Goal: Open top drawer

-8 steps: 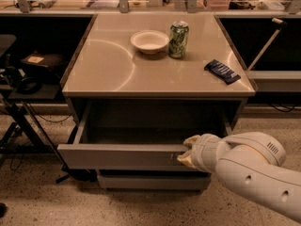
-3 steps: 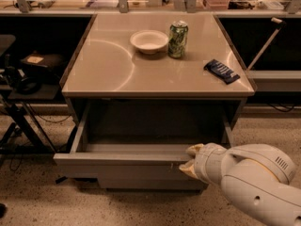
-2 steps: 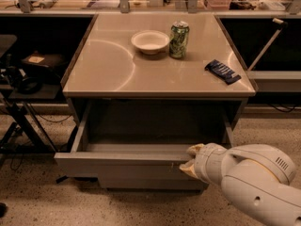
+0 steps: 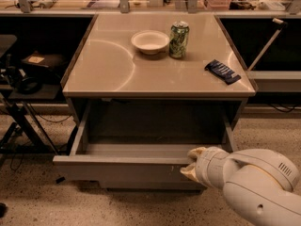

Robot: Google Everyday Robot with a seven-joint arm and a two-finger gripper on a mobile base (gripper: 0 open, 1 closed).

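The top drawer (image 4: 117, 168) is pulled well out from under the tan table top (image 4: 108, 74). Its grey front faces me, and the deep grey box behind it looks empty. My gripper (image 4: 192, 163) sits at the drawer front's top edge, right of centre. One pale fingertip (image 4: 196, 151) lies over the edge and another sits below it on the front face. The white arm (image 4: 254, 187) comes in from the lower right and hides the drawer's right end.
On the table top stand a white bowl (image 4: 150, 41), a green can (image 4: 178, 40) and a dark blue packet (image 4: 222, 71). A black stand with cables (image 4: 21, 84) is at the left. A lower drawer front (image 4: 141, 185) shows beneath the open drawer.
The drawer has come further out toward me since the earliest frame, with my gripper moving back along with it. Over the last second it has hardly moved.
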